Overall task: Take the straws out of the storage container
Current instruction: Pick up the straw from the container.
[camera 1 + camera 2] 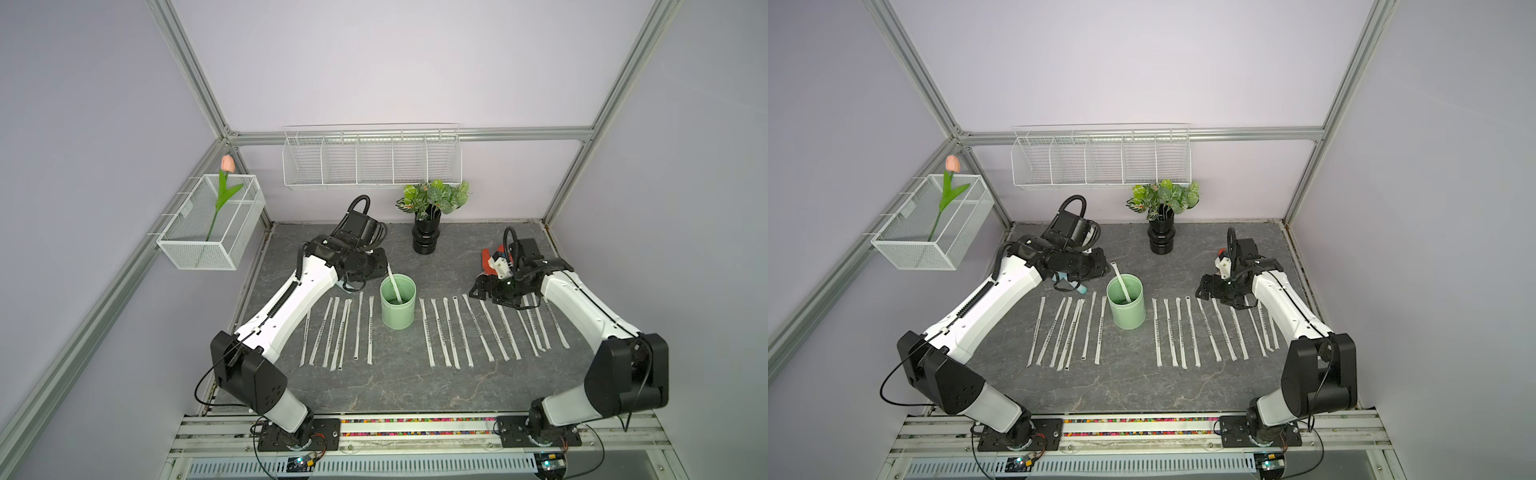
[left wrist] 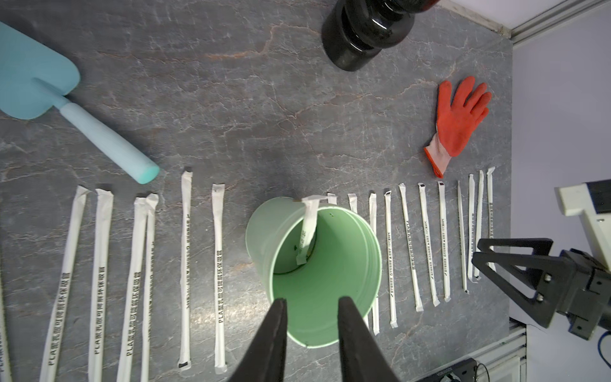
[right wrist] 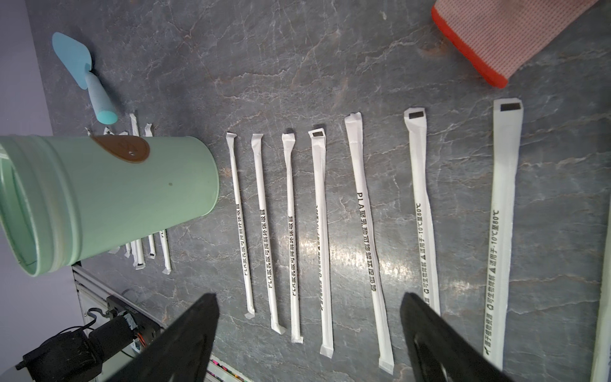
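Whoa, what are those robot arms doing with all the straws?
Two robot arms are taking wrapped straws out of a green cup. Most straws already lie in neat rows on the table, on both sides of the cup. Just one straw leans inside it. The left gripper hovers by the cup's rim, jaws a little apart, holding nothing. The right gripper hangs wide open over the rows on its side, also empty.

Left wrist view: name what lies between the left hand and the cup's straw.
Left wrist view: only bare inner wall of the cup between left hand and straw.
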`<action>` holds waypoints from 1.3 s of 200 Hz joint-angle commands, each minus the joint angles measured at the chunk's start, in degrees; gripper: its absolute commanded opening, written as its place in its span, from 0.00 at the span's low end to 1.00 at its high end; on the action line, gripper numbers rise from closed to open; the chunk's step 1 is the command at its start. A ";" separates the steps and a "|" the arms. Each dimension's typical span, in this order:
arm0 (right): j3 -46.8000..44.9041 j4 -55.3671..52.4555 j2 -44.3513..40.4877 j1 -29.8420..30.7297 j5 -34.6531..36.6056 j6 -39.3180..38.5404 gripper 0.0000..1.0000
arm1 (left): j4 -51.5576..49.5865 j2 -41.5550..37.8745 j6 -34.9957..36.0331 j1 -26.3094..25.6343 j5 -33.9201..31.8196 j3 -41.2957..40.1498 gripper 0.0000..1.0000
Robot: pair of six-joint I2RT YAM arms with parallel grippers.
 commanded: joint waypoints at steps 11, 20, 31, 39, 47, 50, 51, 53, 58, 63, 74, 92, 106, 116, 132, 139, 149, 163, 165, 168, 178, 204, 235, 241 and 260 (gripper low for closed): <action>0.72 -1.77 -1.63 -0.40 0.40 -1.17 0.89 | 1.72 4.11 -2.46 -1.14 -1.28 2.22 0.29; 0.55 -1.86 -1.62 -0.52 0.51 -1.37 0.89 | 1.72 5.10 -2.22 -1.26 -1.18 2.82 0.29; 0.46 -2.02 -1.65 -0.61 0.62 -1.53 0.89 | 1.41 6.38 -2.01 -1.39 -1.26 3.65 0.29; 0.43 -2.04 -1.66 -0.75 0.50 -1.67 0.89 | 1.22 7.26 -1.76 -1.40 -1.43 4.22 0.29; 0.46 -2.17 -1.60 -0.84 0.61 -1.88 0.89 | 0.92 8.07 -1.53 -1.40 -1.50 5.04 0.28; 0.46 -2.21 -1.62 -0.88 0.57 -1.87 0.89 | 0.79 8.38 -1.49 -1.40 -1.52 5.23 0.29; 0.46 -2.21 -1.62 -0.88 0.60 -1.96 0.89 | 0.73 8.45 -1.49 -1.40 -1.56 5.34 0.29; 0.39 -2.22 -1.63 -0.95 0.58 -1.94 0.89 | 0.69 8.63 -1.42 -1.40 -1.59 5.48 0.29; 0.37 -2.22 -1.69 -1.02 0.60 -2.01 0.89 | 0.69 9.03 -1.32 -1.44 -1.62 5.93 0.29; 0.28 -2.22 -1.65 -1.06 0.58 -2.02 0.89 | 0.56 9.38 -1.36 -1.40 -1.69 6.22 0.29; 0.06 -2.15 -1.64 -1.19 0.58 -2.18 0.89 | 0.33 10.11 -1.19 -1.40 -2.06 6.75 0.29; -0.42 -2.04 -1.60 -1.37 0.46 -2.12 0.89 | 0.15 11.02 -1.07 -1.40 -2.05 7.28 0.28; -0.66 -2.08 -1.62 -1.50 0.44 -2.27 0.89 | 0.16 11.63 -0.89 -1.40 -1.87 7.47 0.27; -0.92 -2.04 -1.70 -1.63 0.46 -2.34 0.89 | 0.16 11.95 -0.84 -1.41 -1.73 7.55 0.27; -0.95 -2.13 -1.83 -1.84 0.44 -2.40 0.89 | 0.12 12.49 -0.70 -1.40 -1.65 7.73 0.26; -0.95 -2.13 -1.82 -1.90 0.45 -2.41 0.89 | 0.02 12.71 -0.61 -1.40 -1.63 7.81 0.26; -1.08 -2.06 -1.79 -1.94 0.45 -2.42 0.89 | -0.23 12.99 -0.51 -1.40 -1.52 8.04 0.26; -1.13 -2.13 -1.62 -2.03 0.37 -2.39 0.89 | -0.37 13.26 -0.30 -1.40 -1.61 8.17 0.26; -1.15 -2.13 -1.61 -2.03 0.28 -2.44 0.89 | -0.35 13.26 -0.27 -1.40 -1.61 8.21 0.26; -1.21 -2.13 -1.61 -2.03 0.28 -2.39 0.89 | -0.37 13.26 -0.22 -1.41 -1.61 8.25 0.26; -1.21 -2.10 -1.67 -2.01 0.26 -2.34 0.89 | -0.50 13.51 -0.02 -1.40 -1.69 8.51 0.26; -1.21 -2.04 -1.63 -2.12 0.27 -2.29 0.89 | -1.11 14.40 0.65 -1.44 -1.69 9.64 0.24; -1.44 -2.05 -1.56 -2.28 0.23 -2.35 0.89 | -1.50 15.14 1.10 -1.40 -1.34 10.79 0.14; -1.54 -1.97 -1.59 -2.29 0.28 -2.36 0.89 | -1.51 15.21 1.14 -1.44 -1.17 10.96 0.12; -1.67 -1.73 -1.65 -2.29 0.23 -2.22 0.89 | -1.68 15.20 1.23 -1.49 -0.96 11.40 0.09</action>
